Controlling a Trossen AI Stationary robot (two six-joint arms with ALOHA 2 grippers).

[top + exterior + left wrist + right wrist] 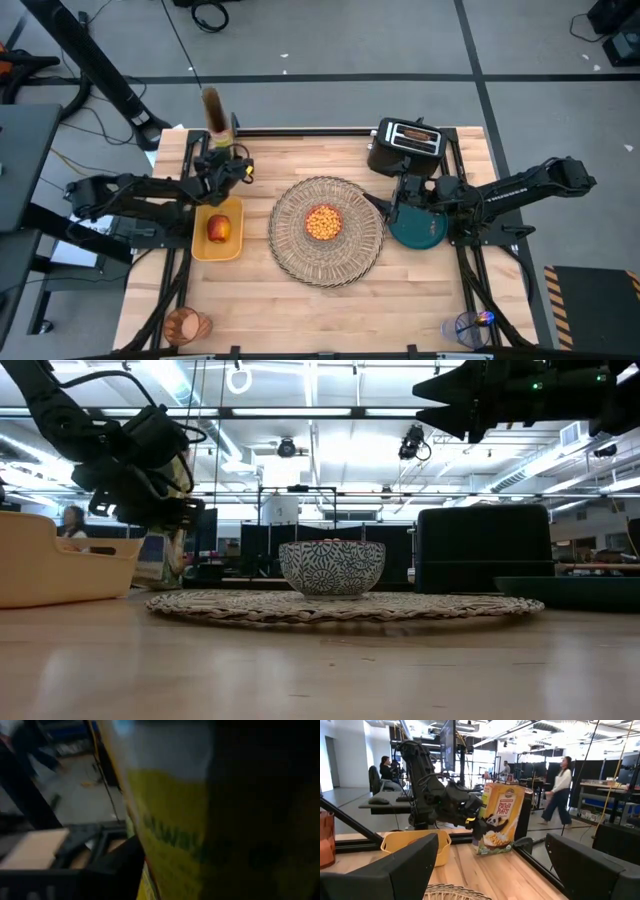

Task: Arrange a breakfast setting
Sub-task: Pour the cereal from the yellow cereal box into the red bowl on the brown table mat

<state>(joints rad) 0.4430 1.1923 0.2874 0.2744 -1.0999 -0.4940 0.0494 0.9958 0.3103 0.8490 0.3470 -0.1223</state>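
A cereal box (499, 817) stands upright on its bottom at the table's far left. My left gripper (232, 168) is at the box's lower near edge, open, with the box filling its wrist view (175, 820). On the woven placemat (290, 245) sits a patterned bowl (331, 568) of cereal. The red apple (219, 229) lies in a yellow tray (200, 245). My right gripper (492, 870) hangs open over the teal plate (425, 235), touching nothing. The toast (415, 134) sits down in a black toaster (385, 155). My left gripper comes at the box about level, from the near side, at its lower edge (481, 832). One finger (117, 870) lies right beside the box's printed face. I cannot tell whether it touches the box.
An orange cup (186, 325) lies at the near left corner. A clear glass with the blue spoon (478, 321) stands at the near right. Bare wood shows along the near edge in front of the placemat. People move in the room beyond the table.
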